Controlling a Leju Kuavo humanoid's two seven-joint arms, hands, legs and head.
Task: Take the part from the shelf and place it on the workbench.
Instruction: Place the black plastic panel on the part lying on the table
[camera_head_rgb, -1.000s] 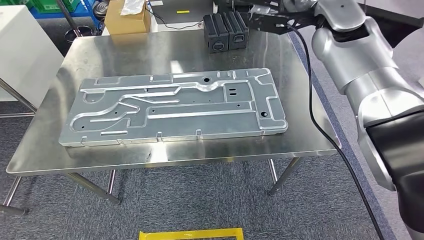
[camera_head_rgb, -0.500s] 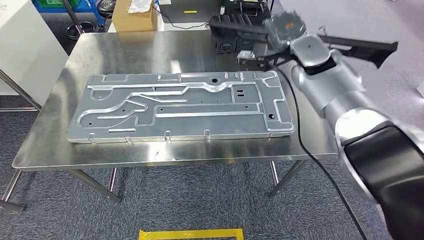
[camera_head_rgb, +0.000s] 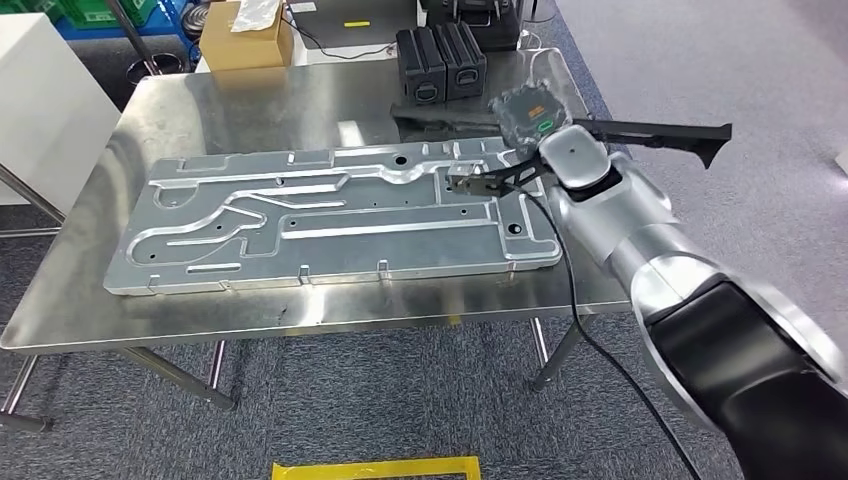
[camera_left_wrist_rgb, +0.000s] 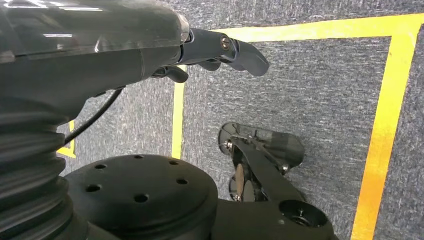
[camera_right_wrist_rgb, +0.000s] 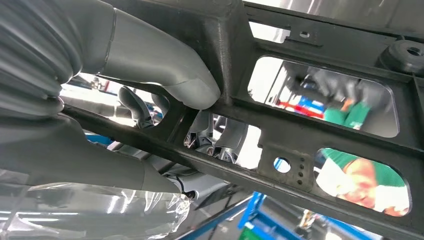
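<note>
Black frame part (camera_right_wrist_rgb: 280, 125) sits gripped in our right robot hand (camera_right_wrist_rgb: 165, 100), thumb pressed over one bar; in the head view it hangs at upper right above the bench (camera_head_rgb: 250, 100), over the big metal panel (camera_head_rgb: 330, 215); our left robot hand (camera_left_wrist_rgb: 220, 47) holds nothing, fingers apart, above the carpet.
</note>
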